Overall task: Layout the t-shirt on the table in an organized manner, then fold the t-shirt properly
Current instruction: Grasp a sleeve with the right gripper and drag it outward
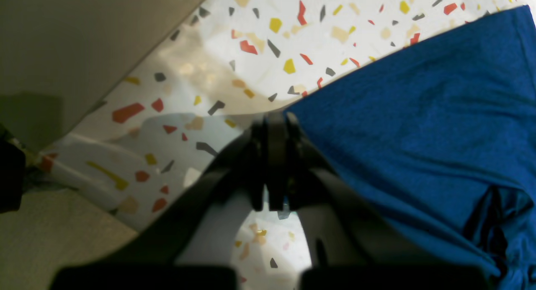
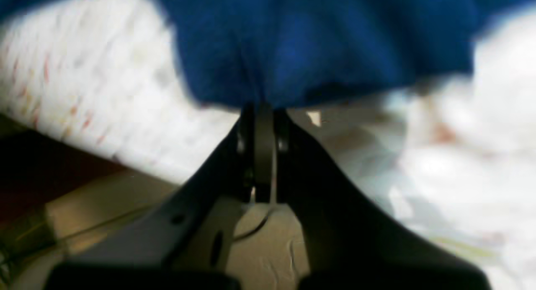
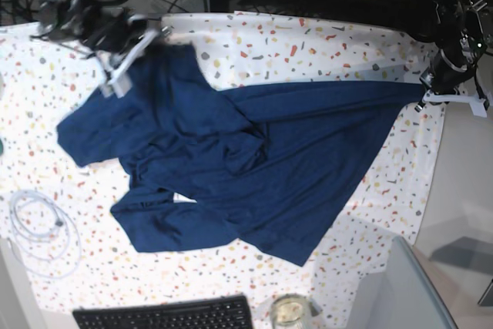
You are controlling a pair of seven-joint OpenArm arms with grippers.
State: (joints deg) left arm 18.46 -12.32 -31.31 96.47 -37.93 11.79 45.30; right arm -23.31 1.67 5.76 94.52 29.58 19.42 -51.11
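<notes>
Surface: speckled white table (image 3: 323,40) is carrying the whole job, with cables and dark gear crowding beyond its far edge.
Left gripper (image 1: 274,122): jaws are sitting pressed together at a corner of the t-shirt (image 3: 254,152); the wrist view is showing the tips right at the fabric's edge, and the pinch itself is hidden, so the hold is a judgement from the taut cloth.
Right gripper (image 2: 264,110): jaws are standing closed, with blue fabric bunching at the tips; the wrist view is blurred, but cloth appears to be caught between them.
T-shirt relative to the keyboard (image 3: 166,315): the garment is lying just beyond it, across the middle of the table, stretching out to both grippers at the far corners.
State of the cloth: one edge is pulling into a straight band toward the left gripper, while the middle is still rumpling and one flap is folding back on itself.
Nearby, relative to the keyboard: a white cable coil (image 3: 42,229) is lying off to one side, a glass jar (image 3: 289,312) just beside the other end.
Progress: early, I judge; spreading is under way, the shirt is not yet flat, and no fold is showing.
Left to do: flattening the bunched middle, squaring the sleeves, then all the folding.
</notes>
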